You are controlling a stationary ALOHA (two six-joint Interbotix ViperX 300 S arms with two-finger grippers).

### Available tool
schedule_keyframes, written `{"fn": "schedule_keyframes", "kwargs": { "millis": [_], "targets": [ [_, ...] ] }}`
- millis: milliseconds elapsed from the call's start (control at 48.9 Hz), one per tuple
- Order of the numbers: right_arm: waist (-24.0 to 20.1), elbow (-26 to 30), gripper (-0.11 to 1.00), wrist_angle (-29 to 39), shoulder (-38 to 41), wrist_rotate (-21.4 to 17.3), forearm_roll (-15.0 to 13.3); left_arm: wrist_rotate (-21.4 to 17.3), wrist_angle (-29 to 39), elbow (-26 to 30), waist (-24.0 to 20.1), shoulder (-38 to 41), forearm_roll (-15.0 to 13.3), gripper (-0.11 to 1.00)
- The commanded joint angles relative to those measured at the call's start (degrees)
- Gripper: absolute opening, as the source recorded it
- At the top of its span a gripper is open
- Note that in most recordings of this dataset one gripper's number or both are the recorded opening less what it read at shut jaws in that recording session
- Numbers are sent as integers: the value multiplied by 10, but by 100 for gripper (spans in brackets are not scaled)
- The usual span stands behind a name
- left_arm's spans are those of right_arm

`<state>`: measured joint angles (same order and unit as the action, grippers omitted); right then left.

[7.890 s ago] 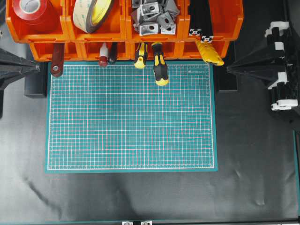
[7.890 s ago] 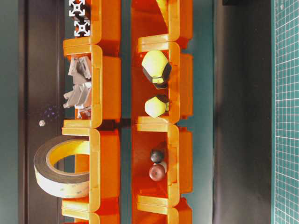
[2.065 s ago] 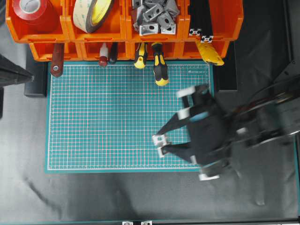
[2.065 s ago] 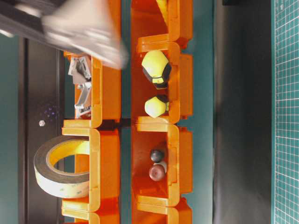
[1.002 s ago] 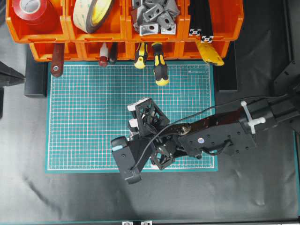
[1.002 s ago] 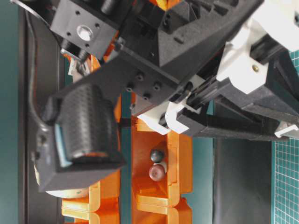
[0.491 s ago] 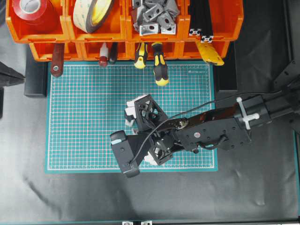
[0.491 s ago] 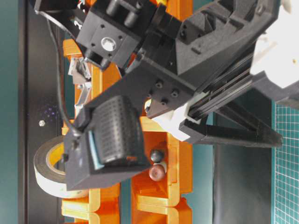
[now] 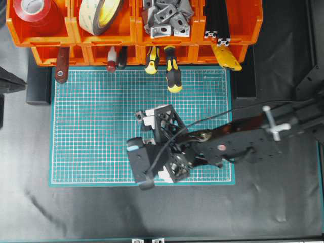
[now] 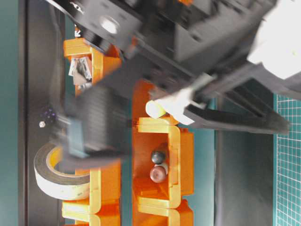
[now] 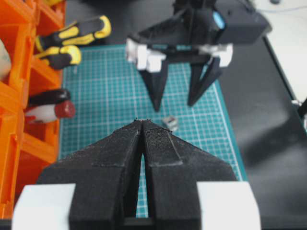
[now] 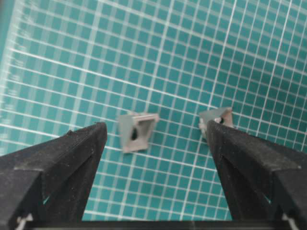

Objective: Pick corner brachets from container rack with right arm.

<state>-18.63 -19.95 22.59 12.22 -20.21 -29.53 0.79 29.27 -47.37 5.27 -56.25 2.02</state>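
Hovering over the green cutting mat (image 9: 91, 126), the right gripper (image 12: 153, 158) points down w/ jaws spread wide and nothing between them. Two corner brackets lie loose on the mat below: one bracket (image 12: 136, 130) sits between the fingertips, a second bracket (image 12: 216, 120) just beside the camera-right finger, possibly touching it (can't tell). Judged: pieces are set down on the open mat, clear of the rack; the wide jaws read as a release posture.

Orientation: the central bracket lies w/ one face flat on the mat and one leg standing, its hole visible as a dark slot. The piece is squarish, so no marked long axis; edges sit slightly skewed to the grid lines. The second bracket's open angle faces down-frame.

Supply: remaining corner brachets (image 9: 164, 17) are heaped in the upper-tier bin of the container rack (image 9: 230, 30), third from left in overhead view, well apart from the gripper.

Left gripper (image 11: 144, 125): jaws closed, empty, parked off to the mat's side, facing the right gripper; from here one bracket shows on the mat.
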Motion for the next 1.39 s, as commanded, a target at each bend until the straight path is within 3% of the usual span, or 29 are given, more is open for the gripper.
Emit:
{"fn": "schedule_keyframes", "kwargs": {
  "millis": [0,245,552,879,1226,1370],
  "targets": [
    [-18,-7,80,-9,-55,-7,-1,-1,-3,5,2,-1,2,0],
    [-44,-41,80,25,-163,-54,-1,2,-4,-22,5,-49,2,0],
    [-61,-93,77,56,-316,-69,-3,-6,-3,-30,6,-77,2,0],
    [-58,-200,72,-10,-507,-83,-3,0,-17,-40,6,-74,2,0],
    [-34,-262,69,-22,-694,-83,-3,-8,-39,-42,6,-72,2,0],
    [-16,-285,66,-22,-744,-82,-3,-9,-77,-47,6,-76,2,0]
  ]
}}
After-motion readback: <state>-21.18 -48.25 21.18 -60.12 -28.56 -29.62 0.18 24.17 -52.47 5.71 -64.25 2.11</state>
